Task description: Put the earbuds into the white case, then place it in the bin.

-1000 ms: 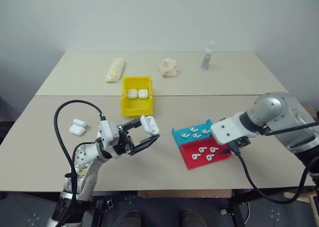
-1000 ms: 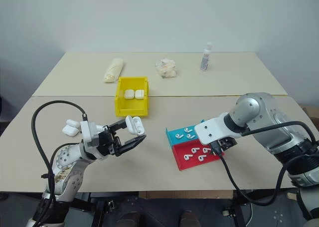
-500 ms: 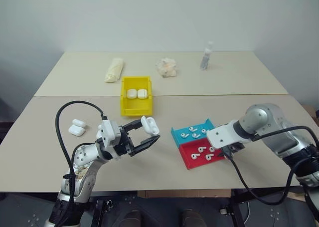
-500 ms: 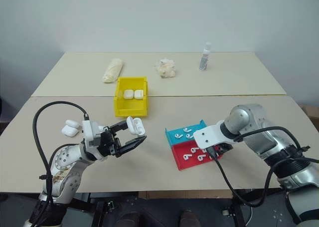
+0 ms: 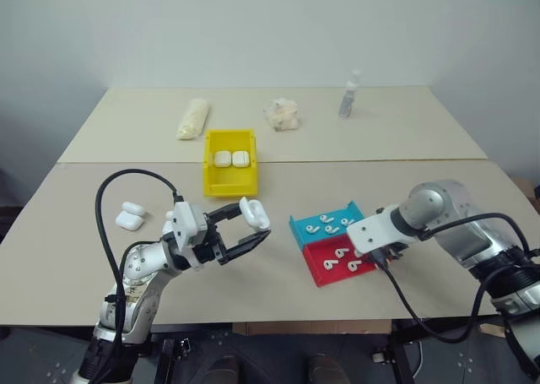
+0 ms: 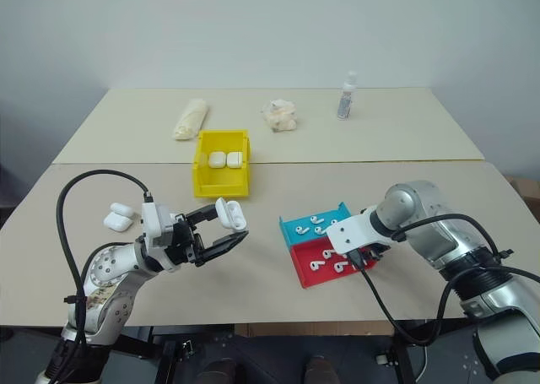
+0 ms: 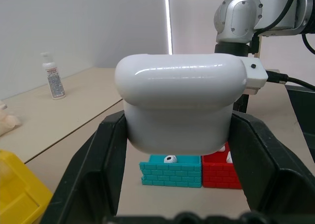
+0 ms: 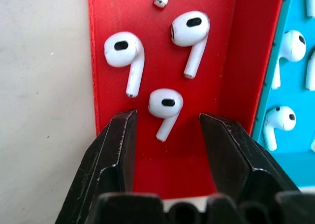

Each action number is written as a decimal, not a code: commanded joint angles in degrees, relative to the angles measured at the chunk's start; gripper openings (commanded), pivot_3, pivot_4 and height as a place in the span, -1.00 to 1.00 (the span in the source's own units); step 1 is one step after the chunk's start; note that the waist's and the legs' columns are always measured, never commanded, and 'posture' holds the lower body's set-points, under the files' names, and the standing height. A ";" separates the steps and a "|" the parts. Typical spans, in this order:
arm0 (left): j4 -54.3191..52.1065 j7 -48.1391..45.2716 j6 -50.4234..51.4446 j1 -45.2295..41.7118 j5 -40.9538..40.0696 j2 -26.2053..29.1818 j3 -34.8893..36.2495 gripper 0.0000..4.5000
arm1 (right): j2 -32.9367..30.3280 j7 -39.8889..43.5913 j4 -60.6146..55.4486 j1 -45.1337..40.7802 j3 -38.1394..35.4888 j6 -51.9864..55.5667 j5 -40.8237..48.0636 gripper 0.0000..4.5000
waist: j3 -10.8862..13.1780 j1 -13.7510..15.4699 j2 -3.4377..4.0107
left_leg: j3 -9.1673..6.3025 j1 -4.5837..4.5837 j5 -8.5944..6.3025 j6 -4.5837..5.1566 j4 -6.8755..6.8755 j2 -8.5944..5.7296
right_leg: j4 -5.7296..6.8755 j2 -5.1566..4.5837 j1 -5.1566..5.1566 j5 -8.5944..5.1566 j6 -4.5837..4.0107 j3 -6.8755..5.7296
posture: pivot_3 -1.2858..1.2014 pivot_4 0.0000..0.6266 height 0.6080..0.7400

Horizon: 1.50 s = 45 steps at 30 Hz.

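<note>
Right claw (image 8: 167, 135) spread, poised over the red tray (image 5: 325, 270), fingers flanking one of the earbuds (image 8: 165, 106) without touching. Left claw (image 5: 245, 232) pinching the white case (image 5: 253, 212), held above the surface (image 5: 278, 190) near the yellow bin (image 5: 229, 177), which holds two more cases. Beside the red tray, a blue tray (image 5: 308, 224) with more earbuds. Two spare cases (image 5: 131, 215) off to the left. Farther back, a bottle (image 5: 348, 95), crumpled wad (image 5: 283, 114), rolled cloth (image 5: 194, 118); plain wall behind. Right claw lower and nearer the tray than a second ago; left claw unmoved.
</note>
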 commanded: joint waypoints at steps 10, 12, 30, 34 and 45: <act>-2.97 0.66 0.95 0.52 0.20 0.72 0.26 0.23 | 1.18 0.70 0.68 -1.67 -1.13 -0.70 -0.55 0.08 | 0.00 -0.08 0.00 | 0.00 0.02 0.00 0.00 0.00 0.00 | 0.01 0.00 0.02 0.00 0.00 0.00 | 0.03 -0.52 1.00; -3.32 1.04 1.76 0.69 0.20 0.89 0.24 0.23 | 1.43 1.10 0.69 -1.82 -1.19 -0.40 -0.26 0.08 | 0.00 -0.07 0.00 | -0.01 0.02 0.00 0.00 0.00 0.00 | 0.01 0.00 0.01 0.00 0.00 0.00 | 0.03 -0.52 1.00; -3.95 1.46 2.13 1.31 0.70 1.23 0.27 0.23 | 1.21 1.72 1.74 -1.53 -0.77 -3.37 -0.61 -0.10 | 0.00 -0.04 0.00 | -0.01 0.02 0.00 0.00 0.00 0.00 | 0.01 0.00 0.02 0.00 0.00 0.00 | 0.03 -0.52 1.00; -4.14 1.48 2.38 1.33 0.57 1.33 0.30 0.23 | 1.08 1.80 1.50 -1.20 -0.90 -3.31 -0.76 -0.60 | 0.00 -0.05 0.00 | -0.01 0.02 0.00 0.00 0.00 0.00 | 0.00 0.00 0.01 0.00 0.00 0.00 | 0.03 -0.52 1.00; -4.79 1.79 4.09 1.02 0.04 1.72 0.66 0.23 | 1.01 1.26 1.09 -0.68 -1.46 -3.16 -1.28 -0.60 | 0.00 -0.03 0.00 | -0.01 0.04 0.00 0.00 0.00 0.01 | 0.00 0.01 0.04 0.00 0.00 -0.01 | 0.03 -0.52 1.00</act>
